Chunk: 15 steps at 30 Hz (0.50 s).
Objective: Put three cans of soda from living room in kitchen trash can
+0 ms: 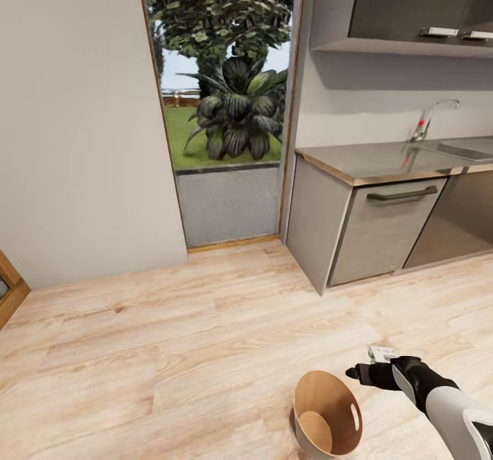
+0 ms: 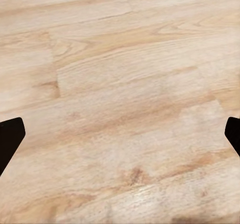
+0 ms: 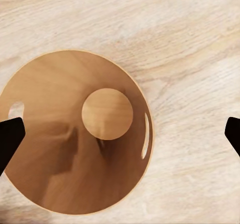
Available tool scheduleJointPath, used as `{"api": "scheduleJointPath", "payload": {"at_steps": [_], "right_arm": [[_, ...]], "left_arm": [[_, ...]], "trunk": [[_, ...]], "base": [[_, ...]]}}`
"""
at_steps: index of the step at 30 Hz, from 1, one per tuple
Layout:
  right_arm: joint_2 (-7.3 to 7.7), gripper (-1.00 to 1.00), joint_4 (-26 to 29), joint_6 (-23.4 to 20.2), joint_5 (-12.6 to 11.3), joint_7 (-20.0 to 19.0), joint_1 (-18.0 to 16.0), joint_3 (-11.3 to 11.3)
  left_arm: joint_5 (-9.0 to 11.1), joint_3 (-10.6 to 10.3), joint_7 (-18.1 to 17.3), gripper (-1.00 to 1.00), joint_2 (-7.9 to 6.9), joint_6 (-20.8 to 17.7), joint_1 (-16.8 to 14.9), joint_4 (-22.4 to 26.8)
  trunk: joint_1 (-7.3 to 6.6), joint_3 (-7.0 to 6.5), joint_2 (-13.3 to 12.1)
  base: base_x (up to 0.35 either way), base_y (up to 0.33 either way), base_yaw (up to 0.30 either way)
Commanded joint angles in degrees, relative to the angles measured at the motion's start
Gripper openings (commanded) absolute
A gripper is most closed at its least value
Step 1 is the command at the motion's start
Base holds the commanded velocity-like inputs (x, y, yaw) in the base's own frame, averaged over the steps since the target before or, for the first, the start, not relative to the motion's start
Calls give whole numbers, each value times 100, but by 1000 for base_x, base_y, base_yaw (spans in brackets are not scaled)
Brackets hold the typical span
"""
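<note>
The tash can (image 1: 337, 406), a small round bucket with a brown wood-coloured inside, stands on the light wood floor close in front of me. My right gripper (image 1: 360, 374) hangs just right of and above its rim. The right wrist view looks straight down into the tash can (image 3: 60, 149); nothing lies on its round bottom. The right gripper (image 3: 120, 139) is open, its dark fingertips (image 3: 9, 139) far apart and holding nothing. My left gripper (image 2: 120, 139) is also open over bare floor. No can of soda is in view.
Grey kitchen cabinets (image 1: 383, 234) with a dark steel countertop (image 1: 370, 159), sink and chrome faucet (image 1: 428, 121) stand at the right. A glass doorway (image 1: 226, 145) onto a garden is straight ahead. A wooden frame corner (image 1: 8, 289) pokes in at the left edge.
</note>
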<state>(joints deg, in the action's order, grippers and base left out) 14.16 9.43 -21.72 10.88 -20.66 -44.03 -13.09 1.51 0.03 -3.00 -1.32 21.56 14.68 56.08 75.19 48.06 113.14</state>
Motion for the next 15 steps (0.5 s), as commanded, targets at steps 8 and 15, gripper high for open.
{"api": "scheduleJointPath", "payload": {"at_steps": [8, 15], "right_arm": [[12, 100, 4, -13, -3, -15, 0, -10], [16, 100, 4, -16, 0, -25, 0, -11]], "left_arm": [[-9, -3, 1, 100, 0, -10, 0, 0], [-17, -4, 1, 100, 0, -11, 0, 0]], "trunk": [[176, 144, 322], [330, 270, 603]], "base": [[0, 0, 0], [0, 0, 0]]}}
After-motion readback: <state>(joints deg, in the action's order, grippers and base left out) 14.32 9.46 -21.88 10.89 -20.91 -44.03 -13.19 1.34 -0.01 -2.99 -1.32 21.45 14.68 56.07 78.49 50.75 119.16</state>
